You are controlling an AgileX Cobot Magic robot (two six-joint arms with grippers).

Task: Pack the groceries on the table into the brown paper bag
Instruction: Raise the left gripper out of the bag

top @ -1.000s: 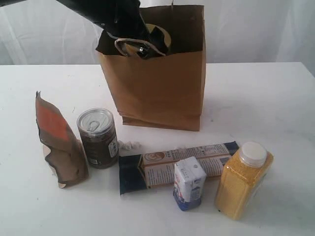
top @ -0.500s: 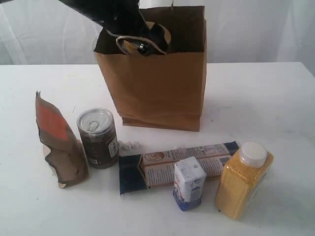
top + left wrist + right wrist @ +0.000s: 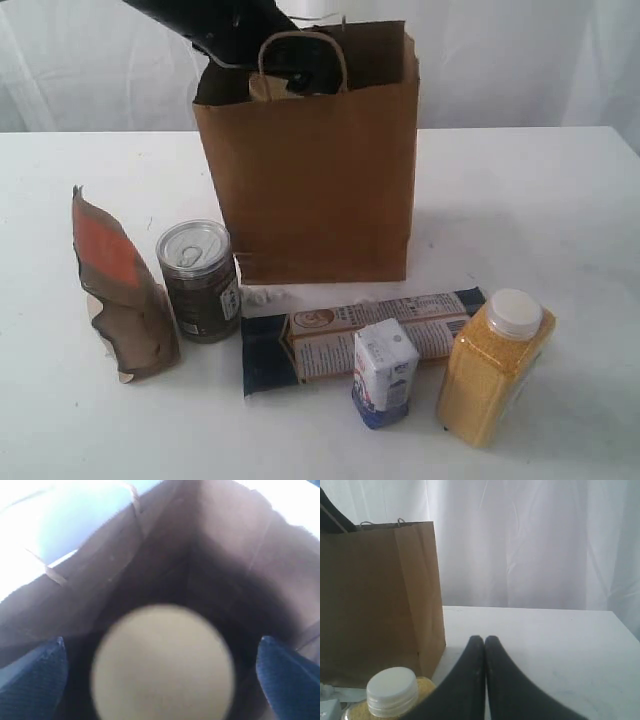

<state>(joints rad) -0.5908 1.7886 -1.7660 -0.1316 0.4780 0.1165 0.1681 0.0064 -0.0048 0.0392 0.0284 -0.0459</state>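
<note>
Left jaws spread wide inside the brown paper bag [image 3: 310, 180], gripping nothing. The jar's tan lid [image 3: 162, 662] sits between my pads [image 3: 35, 680], untouched and blurred. Jar step looks done.

Right jaws shut and empty, near the yellow-grain bottle [image 3: 495, 370].

Next: lift clear of the bag mouth, then fetch the dark can [image 3: 200, 280] off the bench [image 3: 540, 200]. Bag's floor hidden.

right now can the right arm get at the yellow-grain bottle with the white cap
Probably yes. In the right wrist view the yellow-grain bottle sits close by the right end effector with nothing between them; the brown paper bag stands behind. The jaws are shut, so they must open first.
</note>
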